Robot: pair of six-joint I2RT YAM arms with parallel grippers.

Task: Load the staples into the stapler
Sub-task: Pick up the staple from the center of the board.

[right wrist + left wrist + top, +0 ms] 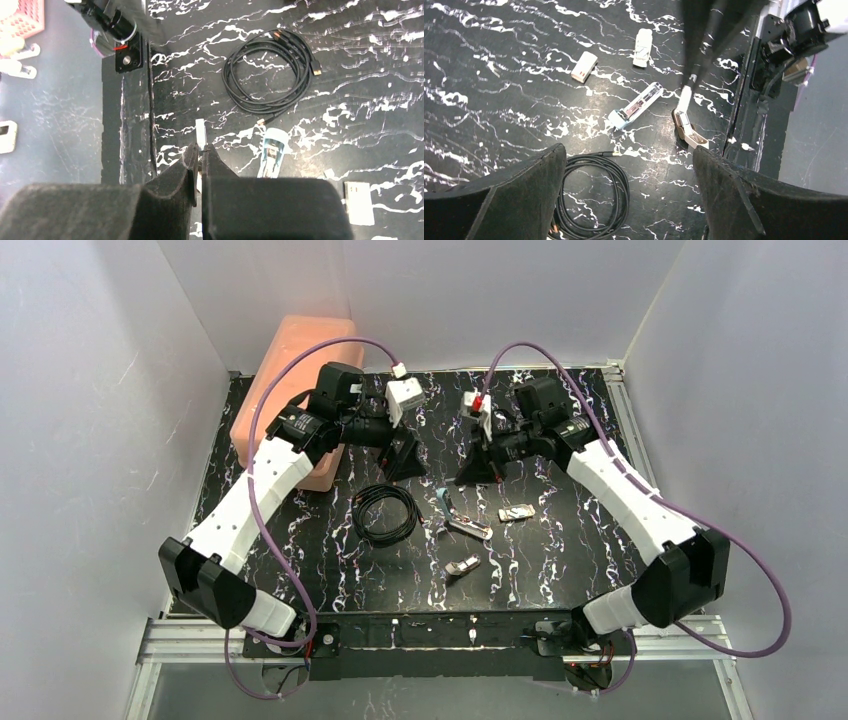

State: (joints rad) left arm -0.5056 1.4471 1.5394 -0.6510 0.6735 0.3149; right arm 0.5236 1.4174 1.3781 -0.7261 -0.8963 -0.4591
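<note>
The light-blue stapler (468,528) lies on the black marbled table with its silver channel (640,102) showing. In the right wrist view the stapler (272,155) sits just right of my fingertips. My right gripper (200,150) is shut on the staples (200,132), a thin pale strip sticking out past the tips. The left wrist view also shows the staples (685,95) hanging above the table, near its front edge. My left gripper (627,150) is open and holds nothing. It hangs above the table beside the cable, behind the stapler. From the top view, both grippers (405,458) (475,470) hover at mid-table.
A coiled black cable (385,512) lies left of the stapler. A small white block (584,66), a white piece (642,41) and a tan-and-white piece (689,132) are scattered around it. A salmon box (290,390) stands at the back left. The front rail (744,100) is close by.
</note>
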